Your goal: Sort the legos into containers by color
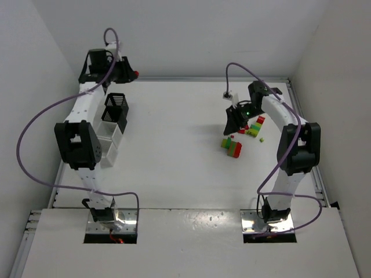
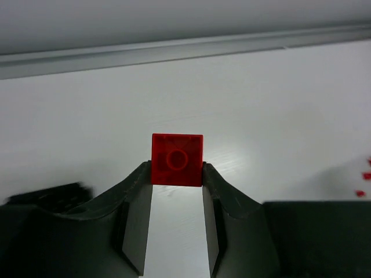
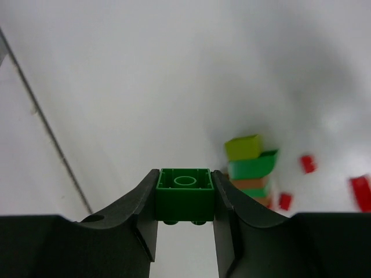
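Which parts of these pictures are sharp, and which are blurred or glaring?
Right wrist: green brick sharp, the pile of bricks behind it blurred. Left wrist: red brick sharp, far rail soft. Top view: even light, glare on the left metal plate.

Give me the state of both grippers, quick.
Left gripper: closed on a red lego.
Right gripper: closed on a green lego.
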Controlling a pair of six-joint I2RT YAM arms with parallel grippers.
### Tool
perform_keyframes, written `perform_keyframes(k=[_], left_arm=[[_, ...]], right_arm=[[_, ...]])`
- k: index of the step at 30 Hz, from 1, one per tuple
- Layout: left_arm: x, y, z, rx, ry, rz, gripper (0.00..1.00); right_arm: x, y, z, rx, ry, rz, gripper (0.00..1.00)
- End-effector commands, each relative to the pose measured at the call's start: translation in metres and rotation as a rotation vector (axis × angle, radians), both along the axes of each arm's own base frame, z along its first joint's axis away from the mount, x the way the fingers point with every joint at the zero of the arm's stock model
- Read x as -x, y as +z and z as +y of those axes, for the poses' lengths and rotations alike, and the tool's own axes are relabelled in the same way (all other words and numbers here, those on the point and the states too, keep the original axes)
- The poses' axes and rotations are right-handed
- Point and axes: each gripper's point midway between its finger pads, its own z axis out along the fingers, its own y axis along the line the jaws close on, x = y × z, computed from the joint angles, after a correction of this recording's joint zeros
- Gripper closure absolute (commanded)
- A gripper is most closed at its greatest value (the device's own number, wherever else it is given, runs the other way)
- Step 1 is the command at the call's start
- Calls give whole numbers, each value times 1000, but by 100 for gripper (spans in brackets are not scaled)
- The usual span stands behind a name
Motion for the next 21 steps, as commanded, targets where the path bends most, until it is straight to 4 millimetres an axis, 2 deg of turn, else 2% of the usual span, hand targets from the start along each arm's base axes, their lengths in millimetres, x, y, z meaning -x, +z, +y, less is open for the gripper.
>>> perform_keyframes(k=[1,2,5,6,7,8,10,11,13,17,21], left_arm=[[16,17,65,-262,226,20,96],[20,2,80,-289,258,74,96],[24,-8,114,-301,332,121,96],[24,-8,114,-301,332,121,96],[24,-8,117,-312,348,123,96],[26,-17,120,-332,347,146,96],[27,-24,124,-347,364,170,96],[27,-34,124,-349,359,197,96],[28,-35,128,-363,379,200,96],[23,-51,133,-374,399,235,93],[28,-71,139,-402,417,298,93]], right_arm=[[-59,41,16,-41,-28,-204,100],[-67,44,26,-59,-13,-234,100],[-85,62,53,-101,3,-297,100],[-91,73,66,-113,21,-323,100],[-93,76,74,-128,31,-323,100],[-99,75,81,-139,17,-310,100],[-104,87,97,-169,27,-327,100],[-109,94,99,-181,9,-335,100],[-108,96,114,-205,21,-332,100],[-106,107,127,-242,41,-360,100],[-99,105,136,-250,63,-346,100]])
